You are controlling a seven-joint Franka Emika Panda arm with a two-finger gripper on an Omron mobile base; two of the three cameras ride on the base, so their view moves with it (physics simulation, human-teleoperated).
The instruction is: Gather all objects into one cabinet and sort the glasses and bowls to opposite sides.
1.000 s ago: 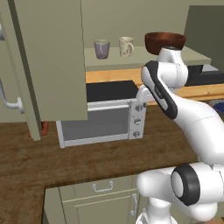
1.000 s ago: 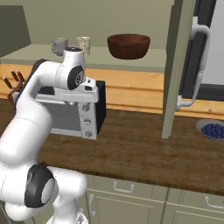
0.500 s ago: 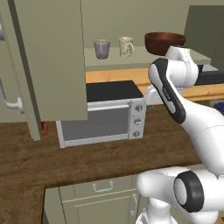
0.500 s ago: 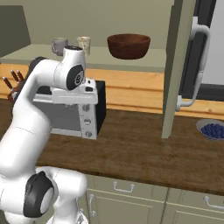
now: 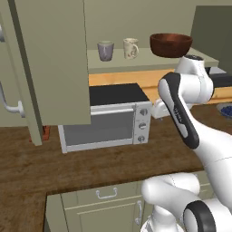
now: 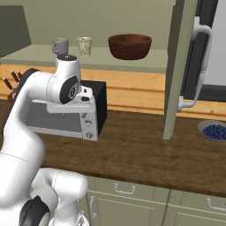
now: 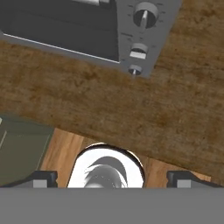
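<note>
On the shelf of the open cabinet (image 5: 149, 61) stand a grey mug (image 5: 105, 50), a cream patterned mug (image 5: 131, 48) and, further right, a big dark brown bowl (image 5: 171, 44). From the other side the same row reads grey mug (image 6: 59, 46), cream mug (image 6: 84, 45), bowl (image 6: 130, 46). My gripper (image 7: 113, 179) hangs below the shelf beside the toaster oven's right end, pointing down at the counter. It is open, its fingertips (image 7: 43, 178) far apart with nothing between them. My hand (image 5: 158, 108) (image 6: 85, 95) sits well apart from the mugs and bowl.
A silver toaster oven (image 5: 106, 118) stands on the wooden counter (image 6: 141, 150). The cabinet's open doors hang at the left (image 5: 50, 63) and at the right (image 6: 176, 66). A dish of blueberries (image 6: 214, 131) lies far right, and a knife block (image 6: 11, 84) stands far left.
The arm's upper links have swung a little to the right in the left base view. The jaws stay wide apart. The mugs and the bowl have not moved.
</note>
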